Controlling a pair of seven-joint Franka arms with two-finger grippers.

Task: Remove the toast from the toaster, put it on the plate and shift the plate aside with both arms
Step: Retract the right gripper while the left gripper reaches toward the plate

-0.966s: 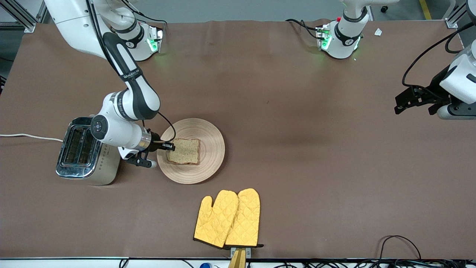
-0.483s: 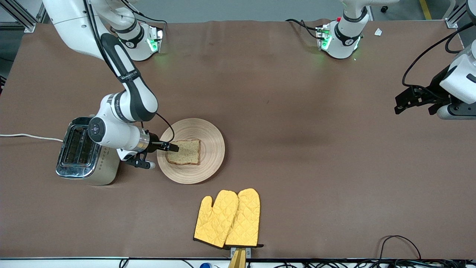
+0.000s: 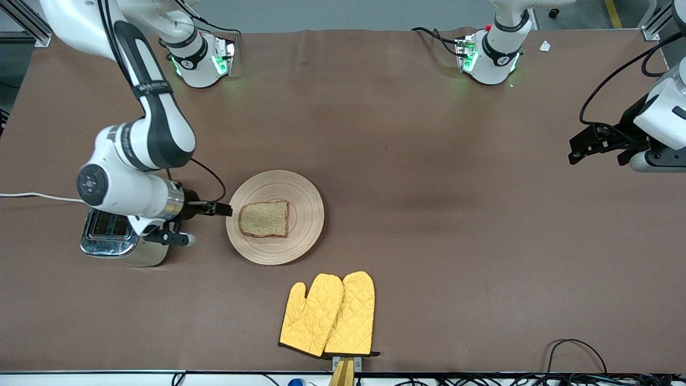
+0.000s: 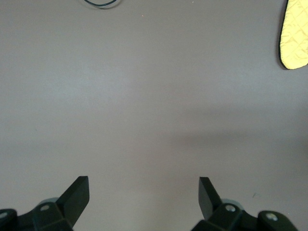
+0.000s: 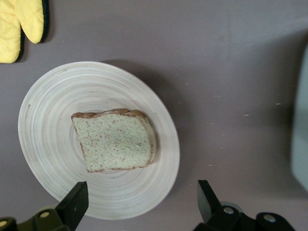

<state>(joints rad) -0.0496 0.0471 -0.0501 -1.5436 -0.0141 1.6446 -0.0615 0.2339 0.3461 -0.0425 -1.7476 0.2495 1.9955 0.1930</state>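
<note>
The toast (image 3: 264,219) lies flat on the round wooden plate (image 3: 303,198), a speckled brown slice with a darker crust. It also shows in the right wrist view (image 5: 115,140) on the plate (image 5: 45,125). My right gripper (image 3: 222,209) is open and empty, beside the plate's rim on the toaster's side; in its wrist view (image 5: 139,202) the jaws stand wide apart over the rim. My left gripper (image 3: 581,146) waits open over bare table at the left arm's end; its wrist view (image 4: 143,192) shows only brown cloth between the jaws.
A silver toaster (image 3: 115,236) stands under the right arm's wrist, with a white cord running off the table's edge. A pair of yellow oven mitts (image 3: 328,315) lies nearer the front camera than the plate. Cables (image 3: 576,354) lie at the front edge.
My right gripper has let go of the toast and drawn back off the plate toward the toaster. The toast stays on the plate. The left arm has not moved.
</note>
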